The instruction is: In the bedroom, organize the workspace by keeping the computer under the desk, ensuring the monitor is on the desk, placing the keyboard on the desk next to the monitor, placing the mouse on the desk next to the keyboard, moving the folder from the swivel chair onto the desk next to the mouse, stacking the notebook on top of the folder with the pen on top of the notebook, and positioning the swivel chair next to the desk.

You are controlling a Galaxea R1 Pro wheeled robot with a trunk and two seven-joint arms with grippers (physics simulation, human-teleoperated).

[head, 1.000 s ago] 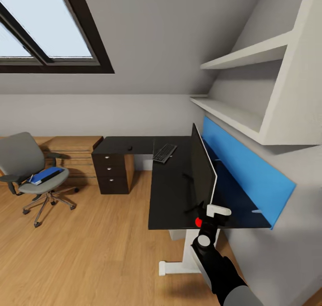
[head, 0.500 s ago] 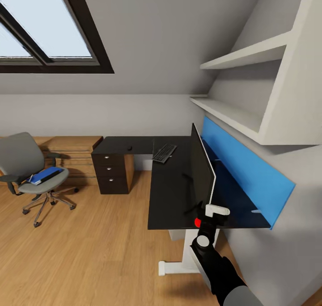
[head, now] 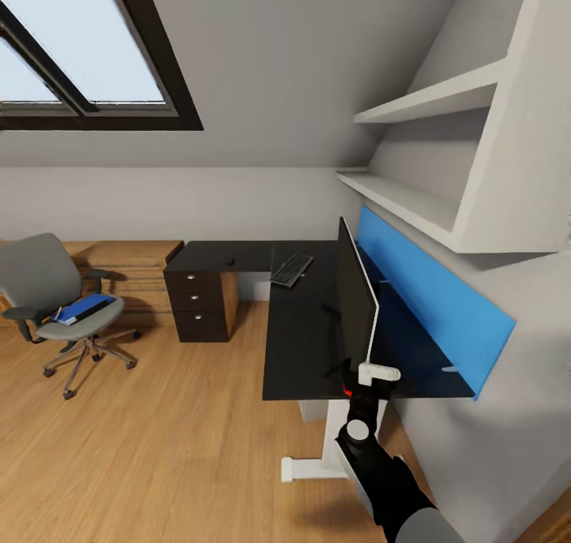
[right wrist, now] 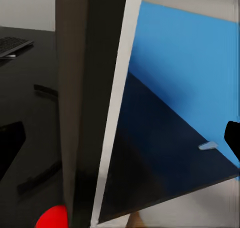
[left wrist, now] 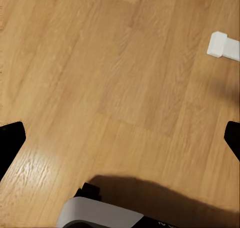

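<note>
The black L-shaped desk (head: 305, 345) carries the wide monitor (head: 354, 297), seen edge-on. The keyboard (head: 292, 269) lies beyond the monitor, and a small dark mouse (head: 231, 262) sits on the far wing. My right gripper (head: 373, 374) is at the monitor's near end. In the right wrist view the gripper (right wrist: 120, 143) is open, its fingers on either side of the monitor's edge (right wrist: 90, 88). The grey swivel chair (head: 36, 277) stands far left with the blue folder (head: 83, 309) on its seat. My left gripper (left wrist: 120, 138) hangs open over the floor. The notebook is out of view.
A blue wall panel (head: 432, 297) runs behind the desk under white shelves (head: 412, 202). Low wooden cabinets (head: 131, 273) line the far wall. The desk's white leg and foot (head: 317, 468) stand near my arm. Wooden floor (head: 159, 448) lies between the chair and the desk.
The whole view has shifted slightly. My right gripper has edged closer to the monitor's near end, and the red mark below it is now mostly hidden.
</note>
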